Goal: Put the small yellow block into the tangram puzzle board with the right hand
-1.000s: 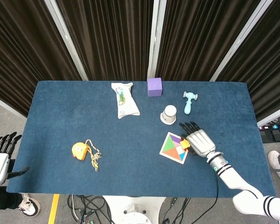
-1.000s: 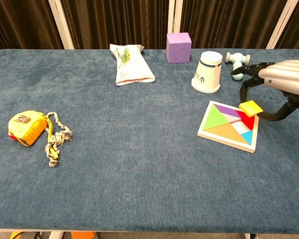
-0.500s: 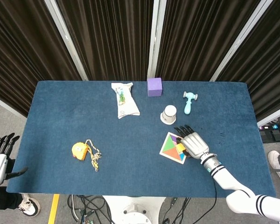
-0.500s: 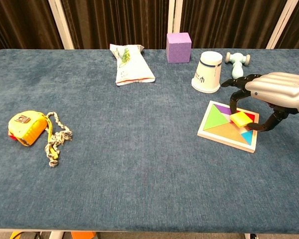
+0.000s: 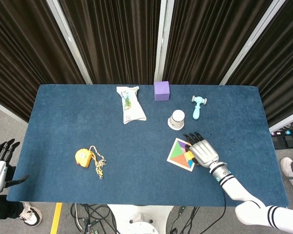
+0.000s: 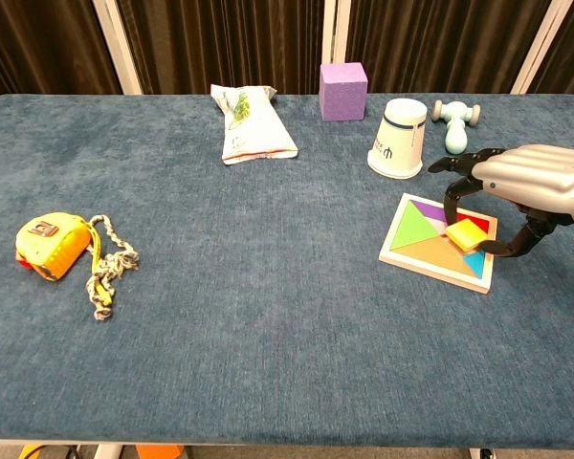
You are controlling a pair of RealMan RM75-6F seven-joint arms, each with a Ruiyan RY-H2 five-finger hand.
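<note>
Lowered since a moment ago: right hand [image 6: 531,186] over the tangram puzzle board [image 6: 438,241], fingers [image 6: 452,201] still pinching the small yellow block [image 6: 466,231], now down on the board's far right part. Seating and release likely next.

Nothing legible anywhere. Dark blue mark on the cup [image 6: 398,140], too small to read. Green print on the snack bag [image 6: 248,122], likewise blurred beyond reading.
</note>
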